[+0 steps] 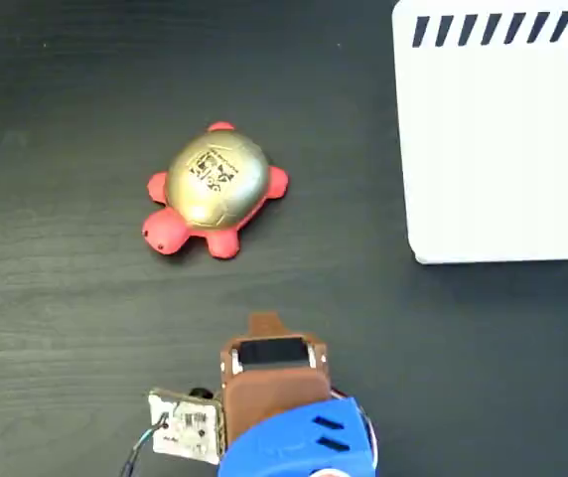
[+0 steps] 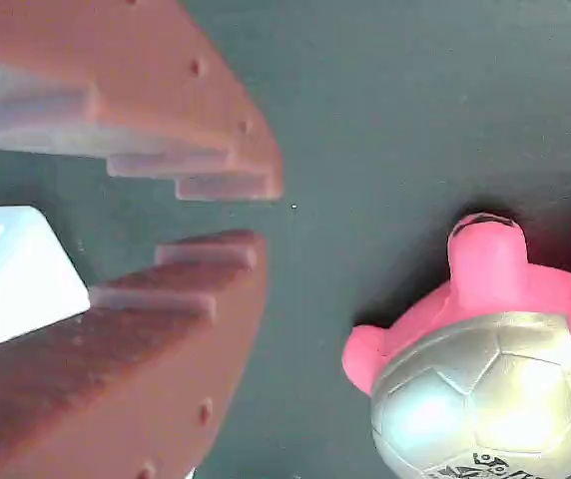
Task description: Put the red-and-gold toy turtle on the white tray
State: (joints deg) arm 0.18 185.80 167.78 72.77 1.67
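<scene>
Turtle [image 1: 214,189], red and gold, sits on the dark desk [image 1: 66,298], well left of the white tray [image 1: 493,149] in the fixed view. My gripper [image 2: 261,215] hangs beside it, narrowly parted and empty; I judge this the approach, and next I must spread wider and centre over the shell.

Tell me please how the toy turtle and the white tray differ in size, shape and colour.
Size: the red-and-gold toy turtle is small; the white tray is much bigger and runs out of the fixed view.
Shape: the turtle has a domed shell, the tray is flat with a rounded corner.
Colour: the turtle is red with shiny gold, the tray white with dark-blue stripes at its edges.
Both rest on the dark table, apart from each other.
</scene>
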